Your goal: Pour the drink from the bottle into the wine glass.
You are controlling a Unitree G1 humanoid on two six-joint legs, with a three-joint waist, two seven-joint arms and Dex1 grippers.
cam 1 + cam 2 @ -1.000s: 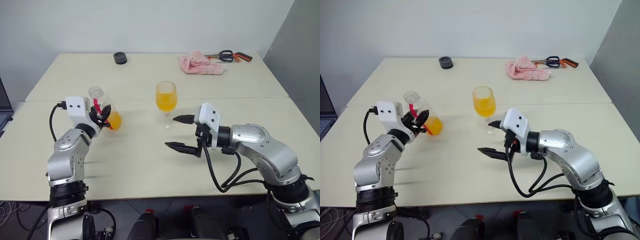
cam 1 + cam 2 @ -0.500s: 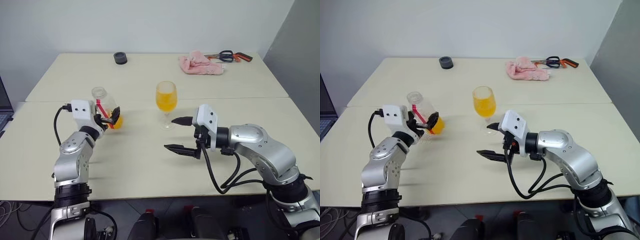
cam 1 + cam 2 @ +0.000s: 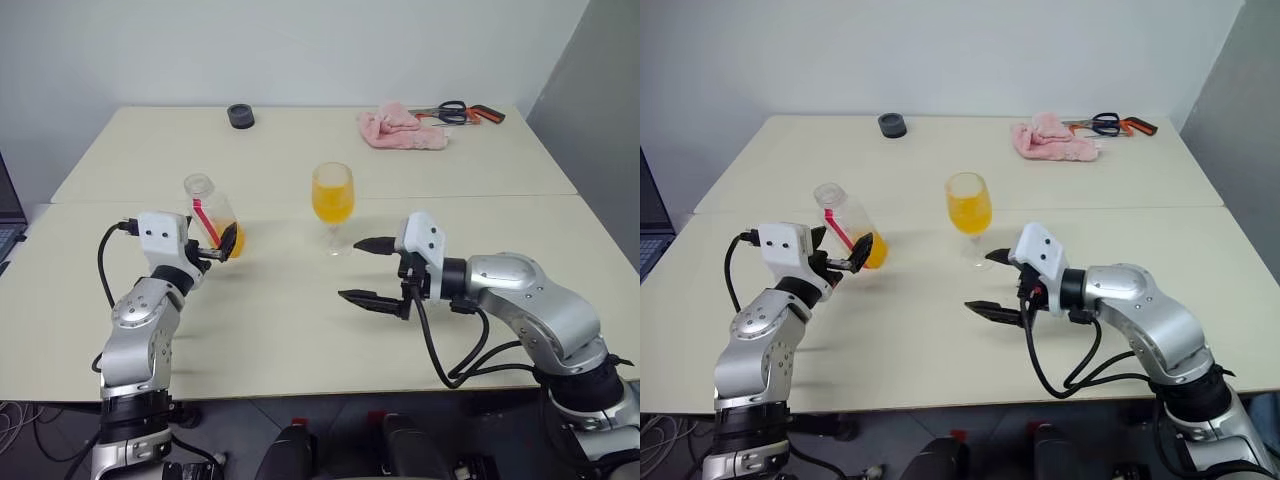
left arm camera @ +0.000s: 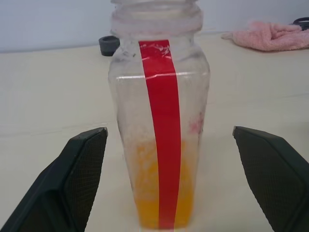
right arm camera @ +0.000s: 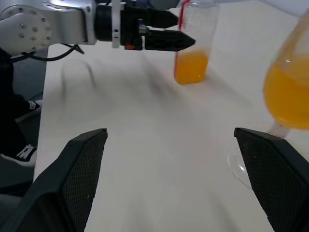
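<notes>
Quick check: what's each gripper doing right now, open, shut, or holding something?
Left gripper: open, either side of the bottle, not gripping.
Right gripper: open, empty.

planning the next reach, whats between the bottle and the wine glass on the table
Nothing: in the left eye view the stretch of table between the bottle and the wine glass is bare tabletop.

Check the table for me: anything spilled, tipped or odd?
No spill shows. The small clear plastic bottle with a red stripe stands upright and uncapped, some orange drink at its bottom, between the open left hand's fingers. The clear stemmed wine glass stands upright, partly full.
</notes>
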